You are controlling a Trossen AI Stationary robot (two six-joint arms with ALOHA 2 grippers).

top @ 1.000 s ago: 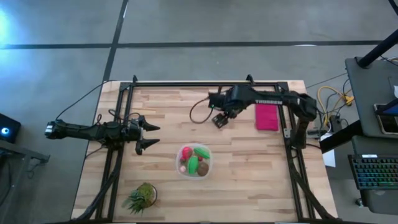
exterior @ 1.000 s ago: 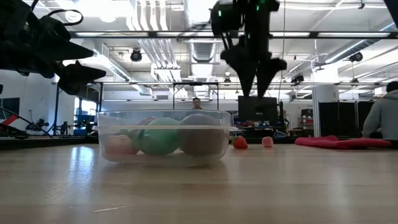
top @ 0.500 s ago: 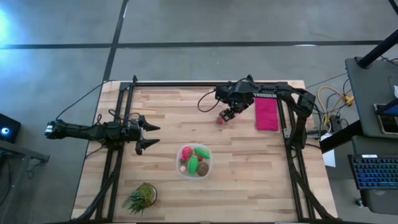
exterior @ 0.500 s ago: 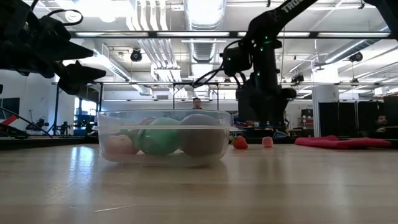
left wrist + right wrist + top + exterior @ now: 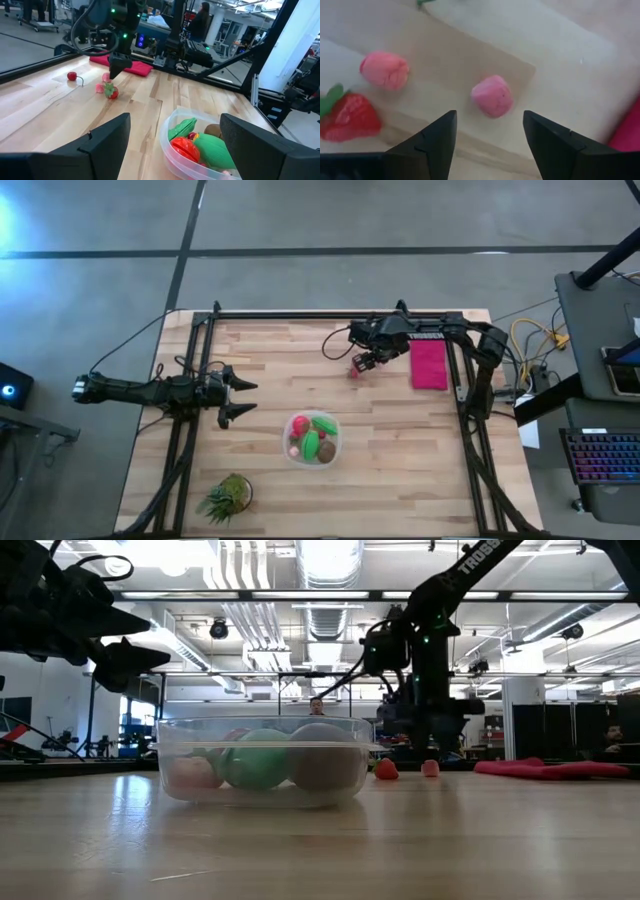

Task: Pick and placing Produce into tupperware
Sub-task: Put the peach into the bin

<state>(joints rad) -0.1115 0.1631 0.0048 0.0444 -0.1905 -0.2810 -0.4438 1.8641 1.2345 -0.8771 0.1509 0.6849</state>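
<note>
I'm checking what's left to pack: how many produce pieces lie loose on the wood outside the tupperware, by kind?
Pink pieces: 2
Red strawberry: 1
Small red berry: 1
Total: 4

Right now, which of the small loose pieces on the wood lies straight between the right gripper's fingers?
The rounded pink piece, lined up with the right gripper; the other pink piece and the red strawberry lie off to one side.
</note>
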